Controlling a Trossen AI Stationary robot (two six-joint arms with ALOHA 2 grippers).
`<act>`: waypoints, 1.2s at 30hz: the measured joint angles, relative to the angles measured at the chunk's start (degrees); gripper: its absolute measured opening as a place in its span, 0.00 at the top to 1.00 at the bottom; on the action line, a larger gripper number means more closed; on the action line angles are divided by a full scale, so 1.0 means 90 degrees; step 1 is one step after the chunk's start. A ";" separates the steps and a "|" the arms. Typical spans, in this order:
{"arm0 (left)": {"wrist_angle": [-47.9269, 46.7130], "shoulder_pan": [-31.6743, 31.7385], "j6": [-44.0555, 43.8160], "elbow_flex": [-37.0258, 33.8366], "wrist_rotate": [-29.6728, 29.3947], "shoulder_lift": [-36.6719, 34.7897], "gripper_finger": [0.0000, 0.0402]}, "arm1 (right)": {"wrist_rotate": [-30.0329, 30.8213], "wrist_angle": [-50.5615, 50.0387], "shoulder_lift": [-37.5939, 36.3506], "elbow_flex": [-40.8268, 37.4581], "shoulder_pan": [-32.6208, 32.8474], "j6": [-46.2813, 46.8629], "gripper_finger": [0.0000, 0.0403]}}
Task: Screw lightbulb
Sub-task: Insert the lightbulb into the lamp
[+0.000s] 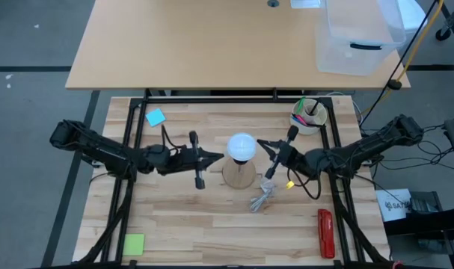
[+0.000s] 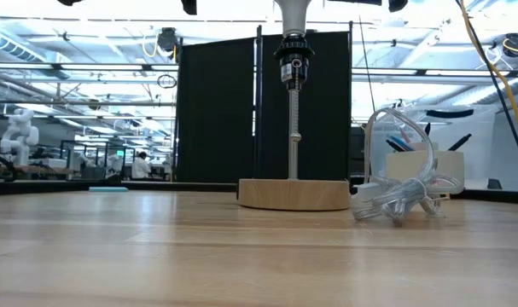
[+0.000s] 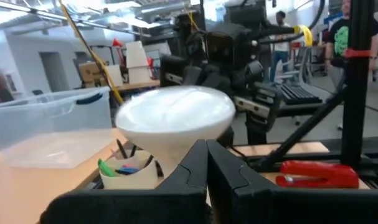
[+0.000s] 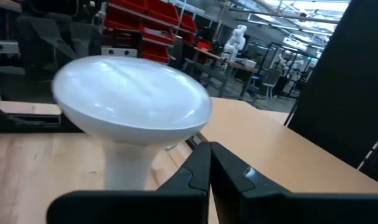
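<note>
The white lightbulb stands upright, its neck in the black socket on top of a thin metal pole. The pole rises from a round wooden base in the middle of the table. My left gripper is shut, level, with its tips at the bulb's left side, just outside the globe. My right gripper is also shut, level at the bulb's right side, its tips beside the neck. My left gripper's shut fingertips stand just outside the globe's left edge, coming level from the table's left; whether they touch it I cannot tell. My right gripper's shut fingertips come level from the right, below the globe's rim; whether they touch I cannot tell.
A white cup of pens stands at the far right. A bundled cable lies near the wooden base, with a red tool at the near right. A blue note and a green note lie on the left. A clear bin sits on the far table.
</note>
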 joint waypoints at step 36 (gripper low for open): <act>-0.0019 0.0637 -0.0356 0.0000 0.0874 0.0002 1.00 | -0.0376 0.0263 -0.0002 0.0000 -0.0013 -0.0359 1.00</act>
